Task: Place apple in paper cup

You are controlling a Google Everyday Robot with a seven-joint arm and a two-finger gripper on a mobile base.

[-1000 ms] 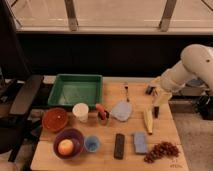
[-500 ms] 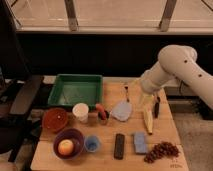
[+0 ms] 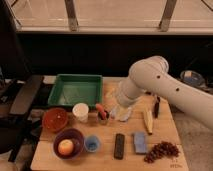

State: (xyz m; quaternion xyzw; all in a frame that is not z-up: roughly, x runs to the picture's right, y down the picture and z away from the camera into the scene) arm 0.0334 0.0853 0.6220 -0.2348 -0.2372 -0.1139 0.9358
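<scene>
The apple (image 3: 65,147), yellow with an orange blush, lies in a dark purple bowl (image 3: 76,135) at the front left of the wooden table. The white paper cup (image 3: 80,111) stands upright behind the bowl, just in front of the green tray. My gripper (image 3: 114,102) is at the lower left end of the big white arm (image 3: 150,82). It hangs over the table's middle, to the right of the paper cup and well behind the apple. It holds nothing that I can see.
A green tray (image 3: 75,90) stands at the back left, a red-brown bowl (image 3: 55,119) left of the cup, a small blue cup (image 3: 92,144) beside the purple bowl. A red-topped item (image 3: 102,113), pale crumpled bag (image 3: 123,113), banana (image 3: 148,120), black remote (image 3: 119,146), blue sponge (image 3: 140,142) and grapes (image 3: 160,150) lie about. A chair (image 3: 22,97) stands at the left.
The arm has swung from the table's right side leftward toward the middle, bringing the gripper closer to the paper cup. The objects on the table have not moved.
</scene>
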